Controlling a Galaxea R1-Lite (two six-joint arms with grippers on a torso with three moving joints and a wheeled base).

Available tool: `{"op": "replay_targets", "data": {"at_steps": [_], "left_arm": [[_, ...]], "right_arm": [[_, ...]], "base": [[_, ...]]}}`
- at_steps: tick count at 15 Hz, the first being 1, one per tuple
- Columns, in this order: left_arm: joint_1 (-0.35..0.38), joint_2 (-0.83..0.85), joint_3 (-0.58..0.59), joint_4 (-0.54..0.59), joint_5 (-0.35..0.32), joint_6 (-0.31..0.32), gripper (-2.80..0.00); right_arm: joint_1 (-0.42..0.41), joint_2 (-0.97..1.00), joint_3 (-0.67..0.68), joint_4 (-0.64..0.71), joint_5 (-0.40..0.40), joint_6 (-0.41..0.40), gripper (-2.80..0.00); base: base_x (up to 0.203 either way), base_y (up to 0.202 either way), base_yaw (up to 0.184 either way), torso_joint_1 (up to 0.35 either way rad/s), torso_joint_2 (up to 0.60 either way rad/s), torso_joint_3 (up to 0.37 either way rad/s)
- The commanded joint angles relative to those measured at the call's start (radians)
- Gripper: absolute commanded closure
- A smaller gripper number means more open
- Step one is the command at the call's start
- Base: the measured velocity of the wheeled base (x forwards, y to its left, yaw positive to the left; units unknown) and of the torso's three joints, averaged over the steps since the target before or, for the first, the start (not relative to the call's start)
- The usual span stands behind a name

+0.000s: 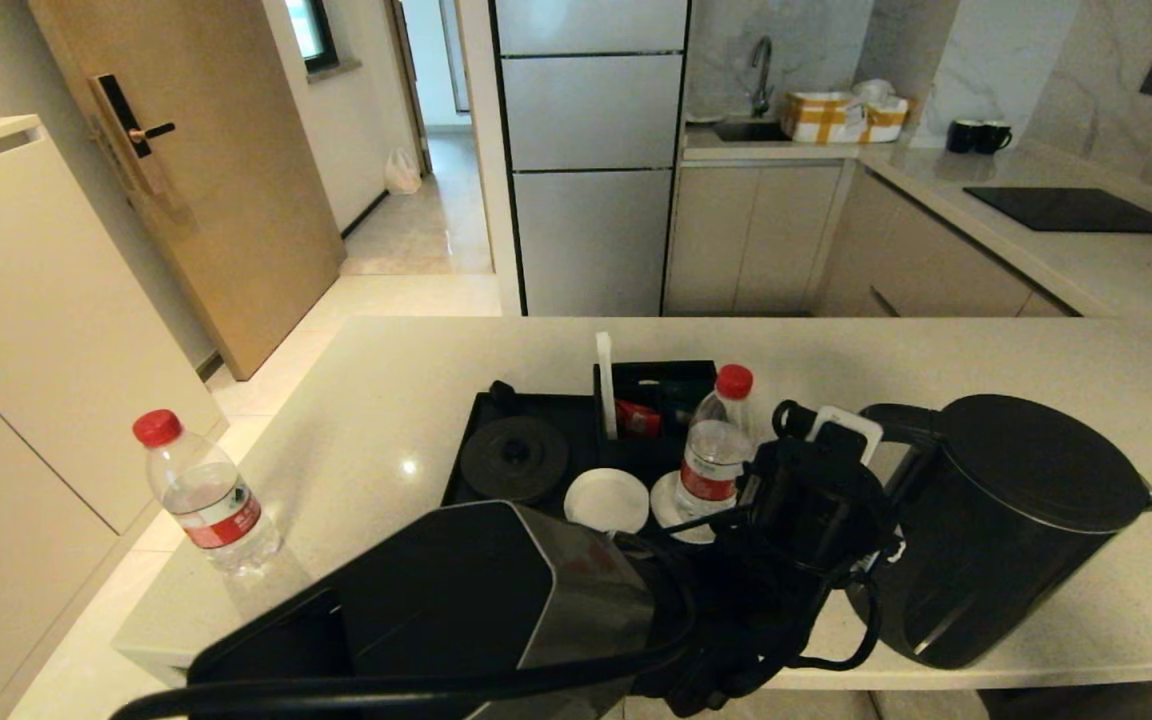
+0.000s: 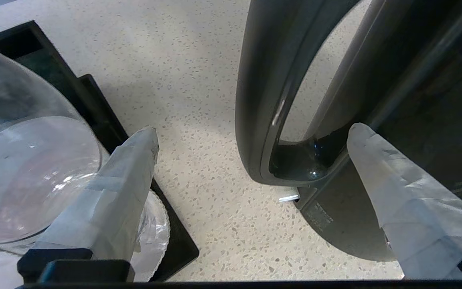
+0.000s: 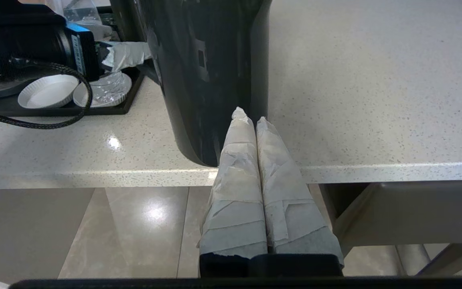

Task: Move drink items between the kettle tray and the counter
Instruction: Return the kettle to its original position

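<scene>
The left gripper [image 2: 251, 140], jaws fully spread and holding nothing, straddles the loop handle [image 2: 259, 120] of the kettle [image 1: 1006, 530], which stands on the counter [image 1: 1086, 370] just beside the tray [image 1: 481, 440], apparently positioned for a handle grasp.

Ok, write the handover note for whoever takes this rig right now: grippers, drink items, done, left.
Left gripper: open, empty, straddling the kettle handle low down, touching nothing that shows.
Right gripper: shut, empty, parked above the counter edge near the kettle.
Kettle: upright on the counter, right of the kettle tray, its round base bare.
Bottles: one on a coaster in the tray; another on the counter's left corner.
Done: cannot tell from here.
Left: probably close on the handle and lift the kettle.
</scene>
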Motion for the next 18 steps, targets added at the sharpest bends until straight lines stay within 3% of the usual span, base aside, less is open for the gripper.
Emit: {"op": "replay_targets", "data": {"at_steps": [1, 13, 18], "left_arm": [[0.001, 0.008, -0.006, -0.003, 0.003, 0.0, -2.8], [0.02, 0.014, -0.018, 0.0, 0.01, 0.0, -2.8], [0.027, 0.046, -0.088, 0.037, 0.029, 0.001, -2.8]], "right_arm": [[0.0, 0.0, 0.0, 0.0, 0.0, 0.0, 0.0], [0.0, 0.0, 0.0, 0.0, 0.0, 0.0, 0.0], [0.0, 0.0, 0.0, 0.0, 0.0, 0.0, 0.0]], "base": [[0.0, 0.0, 0.0, 0.0, 0.0, 0.0], [0.0, 0.0, 0.0, 0.0, 0.0, 0.0], [0.0, 0.0, 0.0, 0.0, 0.0, 0.0]]}}
